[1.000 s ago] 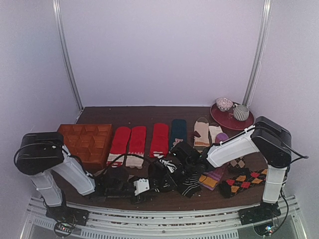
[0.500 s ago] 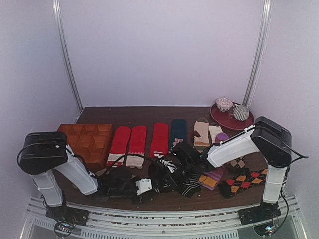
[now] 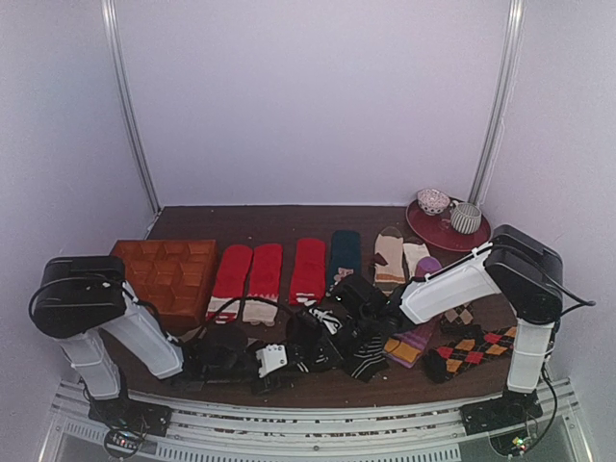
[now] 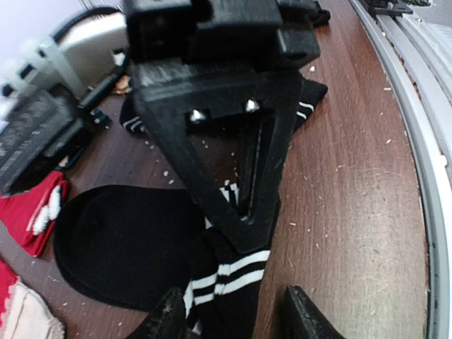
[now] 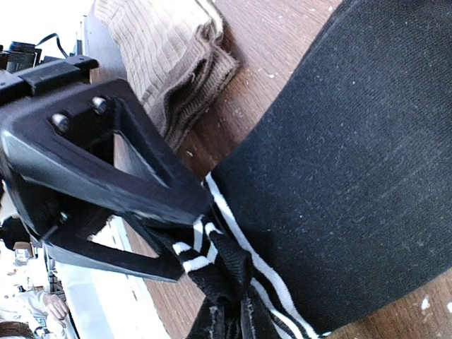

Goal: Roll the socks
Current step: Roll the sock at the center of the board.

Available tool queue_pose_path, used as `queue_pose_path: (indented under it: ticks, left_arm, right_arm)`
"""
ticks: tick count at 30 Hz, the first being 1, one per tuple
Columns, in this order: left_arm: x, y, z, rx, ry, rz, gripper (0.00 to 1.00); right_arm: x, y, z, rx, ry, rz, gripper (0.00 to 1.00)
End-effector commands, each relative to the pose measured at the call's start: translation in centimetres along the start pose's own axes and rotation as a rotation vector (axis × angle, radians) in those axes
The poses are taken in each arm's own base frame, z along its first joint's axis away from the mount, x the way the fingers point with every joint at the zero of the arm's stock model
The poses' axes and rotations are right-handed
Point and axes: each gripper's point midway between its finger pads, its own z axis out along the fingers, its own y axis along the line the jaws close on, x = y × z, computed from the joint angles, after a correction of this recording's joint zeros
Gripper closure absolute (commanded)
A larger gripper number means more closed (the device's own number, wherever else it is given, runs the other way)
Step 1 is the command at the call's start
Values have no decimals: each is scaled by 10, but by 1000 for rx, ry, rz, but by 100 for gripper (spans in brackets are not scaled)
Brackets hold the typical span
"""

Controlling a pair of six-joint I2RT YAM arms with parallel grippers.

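The socks lie bunched at the table's front middle. The mostly black one (image 4: 120,247) spreads flat, and its white-banded cuff (image 4: 236,279) runs between the tips of my left gripper (image 4: 236,321). That gripper stands open astride the cuff, its fingers (image 4: 305,318) clear of the cloth. My right gripper (image 5: 233,328) is shut on a pinched fold of the same banded cuff (image 5: 212,265), beside the black sock body (image 5: 339,162). From above, the left gripper (image 3: 272,361) and right gripper (image 3: 325,337) meet over the black socks (image 3: 318,354). The thinly striped sock (image 3: 366,362) lies just to the right.
An orange compartment tray (image 3: 168,269) sits at the left. Red socks (image 3: 250,274), a dark sock (image 3: 345,252) and tan socks (image 3: 390,255) lie in a row behind. Purple (image 3: 416,332) and argyle socks (image 3: 472,351) lie right, near a red plate (image 3: 448,231) with cups. A metal rail (image 4: 417,141) edges the front.
My left gripper nudged right, then drew back slightly left, still over the cuff. The right arm and its pinch on the cuff have not moved.
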Motion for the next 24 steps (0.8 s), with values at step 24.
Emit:
queue_pose_path:
  ticks: [24]
  left_arm:
    - [-12,-11,4,69,-34,6,55]
  right_arm:
    - [75,-52,7,151,211,183,92]
